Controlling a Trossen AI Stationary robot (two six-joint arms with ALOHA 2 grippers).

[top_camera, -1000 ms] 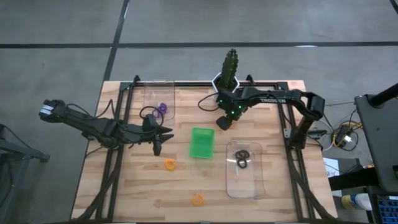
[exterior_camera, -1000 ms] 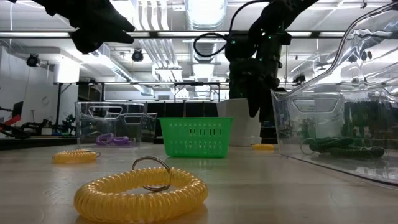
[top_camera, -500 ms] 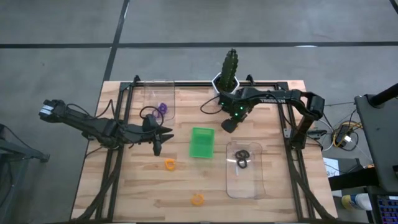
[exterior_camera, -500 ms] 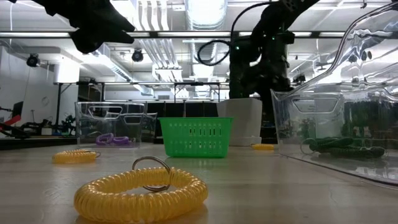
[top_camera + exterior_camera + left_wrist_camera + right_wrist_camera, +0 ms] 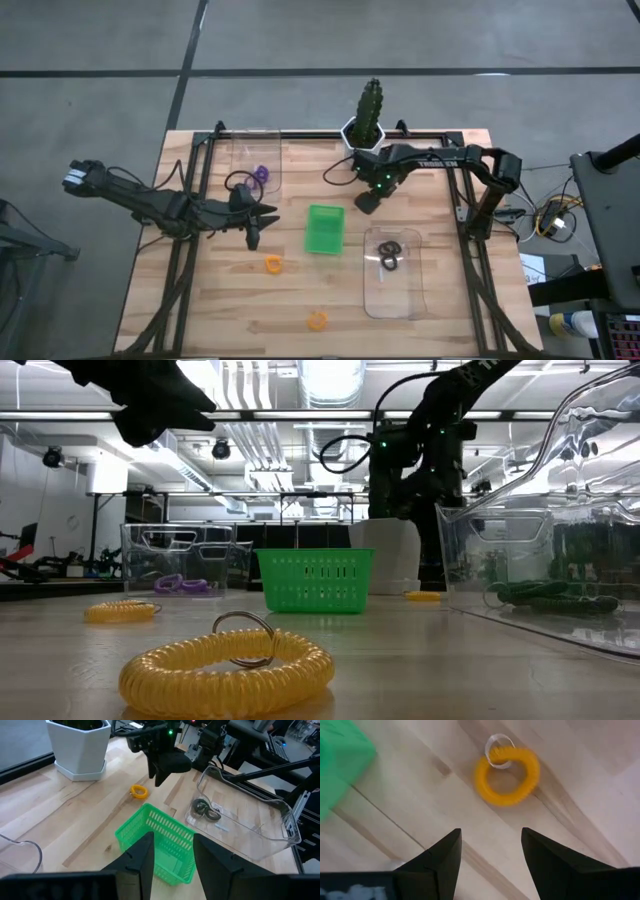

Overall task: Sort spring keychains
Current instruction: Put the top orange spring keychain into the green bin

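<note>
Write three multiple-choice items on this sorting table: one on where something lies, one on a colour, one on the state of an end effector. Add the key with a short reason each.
1. Where do the dark keychains lie?
A. In the green basket
B. In the clear tray at the table's right
C. On the bare wood next to the plant pot

2. What colour is the keychain in front of the right end effector?
A. Orange
B. Purple
C. Black

3. How does the left end effector stand?
A. Shut on a purple keychain
B. Shut on the basket's rim
C. Open, holding nothing

Key:
1 B: the high view shows both dark coils inside that tray.
2 A: the right wrist view shows an orange coil with a metal ring on the wood.
3 C: the left wrist view shows its fingers apart with only the green basket beyond them.
</note>
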